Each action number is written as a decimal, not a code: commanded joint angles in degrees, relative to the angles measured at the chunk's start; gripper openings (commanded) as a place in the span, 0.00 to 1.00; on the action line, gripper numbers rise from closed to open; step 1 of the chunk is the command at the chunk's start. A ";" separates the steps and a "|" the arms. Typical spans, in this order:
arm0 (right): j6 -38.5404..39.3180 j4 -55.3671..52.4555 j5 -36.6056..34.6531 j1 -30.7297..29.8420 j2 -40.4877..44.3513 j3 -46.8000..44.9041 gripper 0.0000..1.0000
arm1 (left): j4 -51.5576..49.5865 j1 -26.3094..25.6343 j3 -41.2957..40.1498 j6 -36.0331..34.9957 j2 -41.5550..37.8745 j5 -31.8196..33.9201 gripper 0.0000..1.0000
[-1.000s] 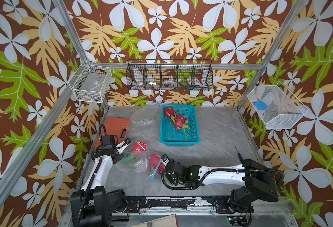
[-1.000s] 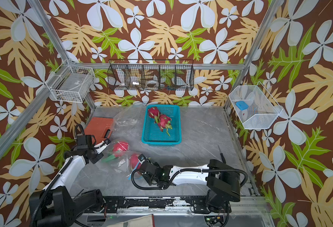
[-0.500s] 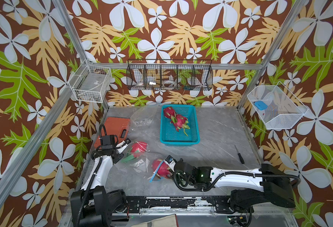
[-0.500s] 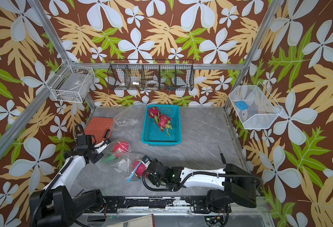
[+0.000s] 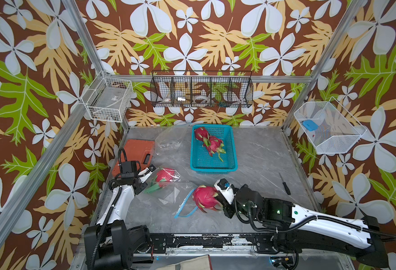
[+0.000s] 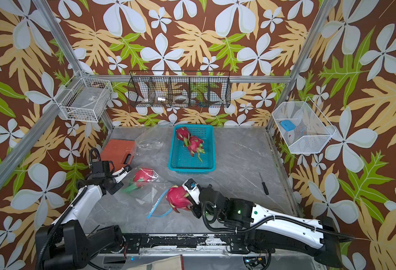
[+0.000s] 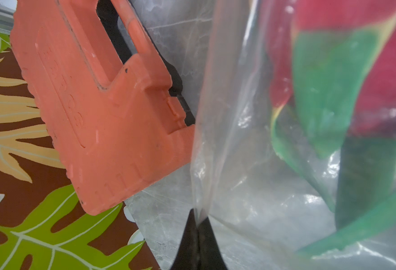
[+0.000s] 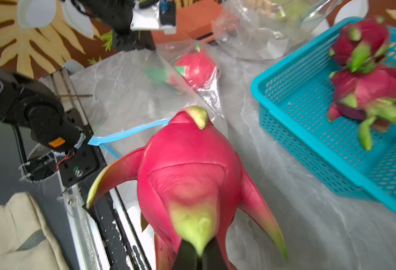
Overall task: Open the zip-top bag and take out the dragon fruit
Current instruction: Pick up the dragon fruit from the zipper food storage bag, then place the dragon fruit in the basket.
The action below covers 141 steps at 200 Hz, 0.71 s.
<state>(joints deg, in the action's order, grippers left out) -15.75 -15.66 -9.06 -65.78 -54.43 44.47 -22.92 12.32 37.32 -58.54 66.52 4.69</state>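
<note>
Right gripper [image 8: 198, 254] clamps a scale of a dragon fruit [image 5: 205, 198] just outside the bag [image 5: 171, 195]; left gripper [image 7: 198, 222] pinches the bag's edge, red fruit [image 5: 163, 176] inside; two fruits [image 5: 214, 143] lie in the basket [image 5: 212, 167]

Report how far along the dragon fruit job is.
Done: the blue zip of the bag is open, and two dragon fruits lie in the teal basket. In hand: the right gripper is shut on a scale of a third fruit, just outside the bag's mouth, while the left gripper pinches the bag's plastic. Left: the brighter red fruit inside the bag must come out.
</note>
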 commanded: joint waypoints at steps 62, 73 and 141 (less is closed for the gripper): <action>3.63 13.56 16.87 26.81 -12.26 13.36 0.00 | -0.36 0.07 0.38 1.63 -0.65 -1.27 0.00; 4.51 15.45 17.23 28.54 -16.38 15.30 0.00 | -0.55 0.02 0.45 1.86 -1.00 -1.63 0.00; 7.36 19.41 21.90 32.86 -43.76 30.01 0.00 | -1.81 0.04 0.74 2.24 -2.44 -2.29 0.00</action>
<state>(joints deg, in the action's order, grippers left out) -10.20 0.78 10.11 -33.04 -92.36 70.83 -23.92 12.32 37.45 -56.71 64.40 3.55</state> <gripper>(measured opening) 0.048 0.050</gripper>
